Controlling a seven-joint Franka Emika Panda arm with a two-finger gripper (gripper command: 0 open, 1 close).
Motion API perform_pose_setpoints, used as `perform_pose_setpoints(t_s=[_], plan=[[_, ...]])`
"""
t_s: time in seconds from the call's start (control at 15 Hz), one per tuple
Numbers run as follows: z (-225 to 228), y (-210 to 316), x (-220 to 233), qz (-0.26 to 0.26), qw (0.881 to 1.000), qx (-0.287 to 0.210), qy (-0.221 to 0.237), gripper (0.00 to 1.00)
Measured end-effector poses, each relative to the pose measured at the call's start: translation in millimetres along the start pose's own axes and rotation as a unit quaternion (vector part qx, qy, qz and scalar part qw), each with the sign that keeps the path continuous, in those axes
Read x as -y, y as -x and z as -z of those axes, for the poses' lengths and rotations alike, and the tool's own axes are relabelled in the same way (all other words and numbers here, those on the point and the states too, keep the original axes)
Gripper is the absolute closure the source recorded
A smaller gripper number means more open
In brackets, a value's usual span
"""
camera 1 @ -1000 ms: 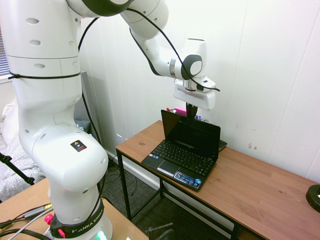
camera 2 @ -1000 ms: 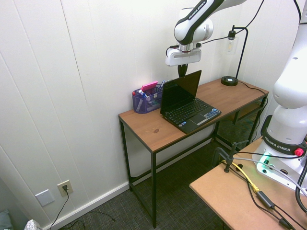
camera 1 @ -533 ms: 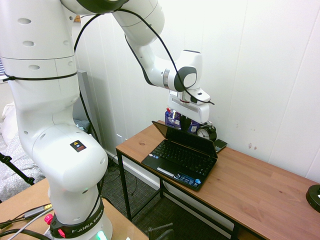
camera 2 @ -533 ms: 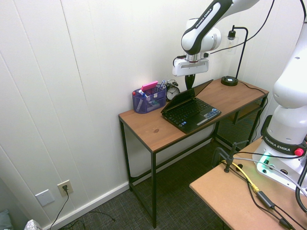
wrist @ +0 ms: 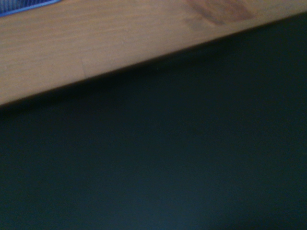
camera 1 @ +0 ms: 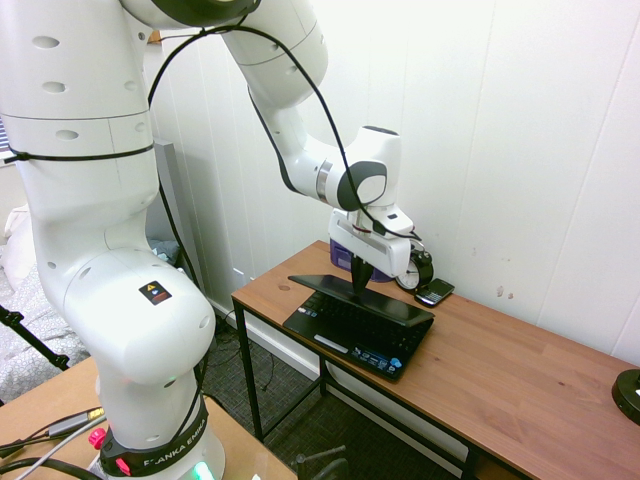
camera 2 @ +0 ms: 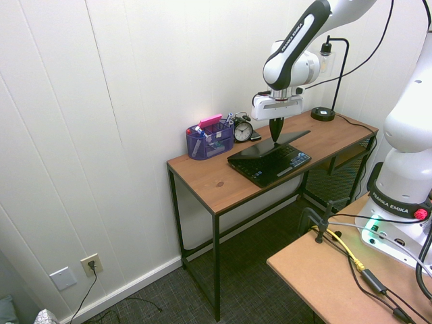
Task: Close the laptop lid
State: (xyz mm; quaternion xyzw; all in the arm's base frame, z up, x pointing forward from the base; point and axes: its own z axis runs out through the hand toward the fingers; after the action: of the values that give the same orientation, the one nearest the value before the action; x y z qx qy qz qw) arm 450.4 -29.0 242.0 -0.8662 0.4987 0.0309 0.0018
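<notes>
Closed-finger gripper (camera 1: 360,288) pressing on the laptop lid (camera 1: 350,292), which sits nearly flat, a narrow wedge above the keyboard (camera 1: 345,318); best to keep pushing straight down and gently near the lid's middle until it seats

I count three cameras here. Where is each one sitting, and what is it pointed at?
First exterior view: beside the arm's white base, looking across to the desk; the arm's big body fills the picture's left.
Second exterior view: off the desk's other end, facing the wall; the arm enters from the right.
Wrist view: on the wrist, looking down at the laptop lid and desk top; no robot parts show.
Both exterior views share the end effector on the nearly shut lid.
</notes>
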Motion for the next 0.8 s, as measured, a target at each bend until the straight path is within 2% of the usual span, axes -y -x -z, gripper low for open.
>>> perform_pose_setpoints(t_s=[0.47,0.8], plan=[[-46.9,-0.9,-9.5,-0.015,0.999,0.028,0.005,1.0],[-52.9,-2.6,-9.5,-0.022,0.999,0.03,-0.005,1.0]])
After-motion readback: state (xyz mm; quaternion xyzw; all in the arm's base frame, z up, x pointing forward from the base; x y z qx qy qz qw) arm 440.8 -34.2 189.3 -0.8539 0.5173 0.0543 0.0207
